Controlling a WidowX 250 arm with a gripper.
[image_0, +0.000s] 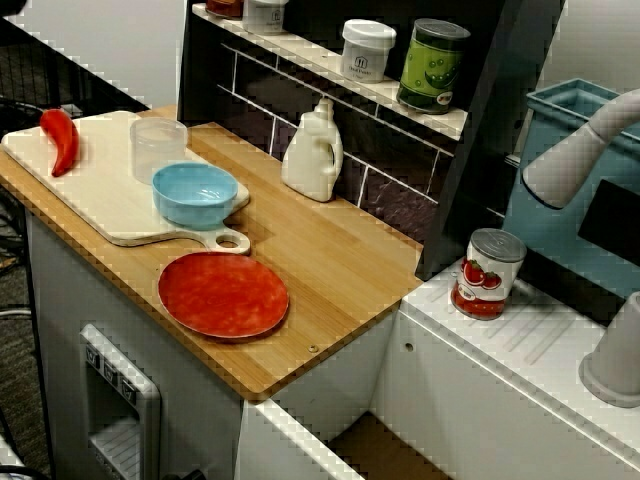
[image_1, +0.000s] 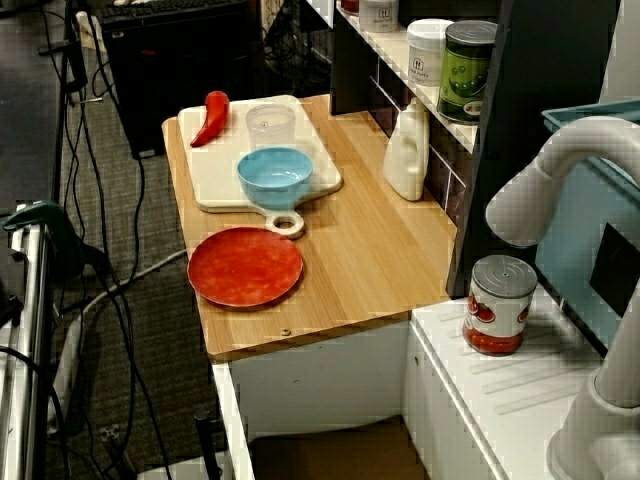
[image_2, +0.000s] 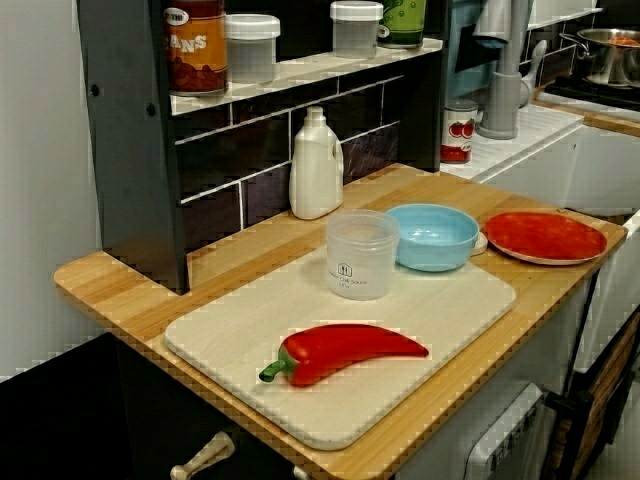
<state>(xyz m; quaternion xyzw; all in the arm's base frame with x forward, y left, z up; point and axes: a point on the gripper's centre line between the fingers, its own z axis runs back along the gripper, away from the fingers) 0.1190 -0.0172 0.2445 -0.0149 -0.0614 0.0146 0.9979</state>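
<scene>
No gripper shows in any view; a white faucet rises at the right, over the white sink counter. A tomato can (image_0: 487, 273) (image_1: 498, 305) stands nearest the faucet. On the wooden counter lies a pale cutting board (image_0: 100, 205) (image_2: 450, 300). It carries a red pepper (image_0: 60, 140) (image_2: 345, 352), a clear plastic cup (image_0: 158, 147) (image_2: 361, 254) and a blue bowl (image_0: 194, 193) (image_2: 432, 236). A red plate (image_0: 222, 295) (image_1: 245, 266) sits by the board's handle.
A white bottle (image_0: 313, 152) stands against the dark tiled back wall. The shelf above holds a white jar (image_0: 367, 49), a green can (image_0: 433, 64) and other tins. A blue bin (image_0: 560, 110) is behind the faucet. The counter drops off at its front edge.
</scene>
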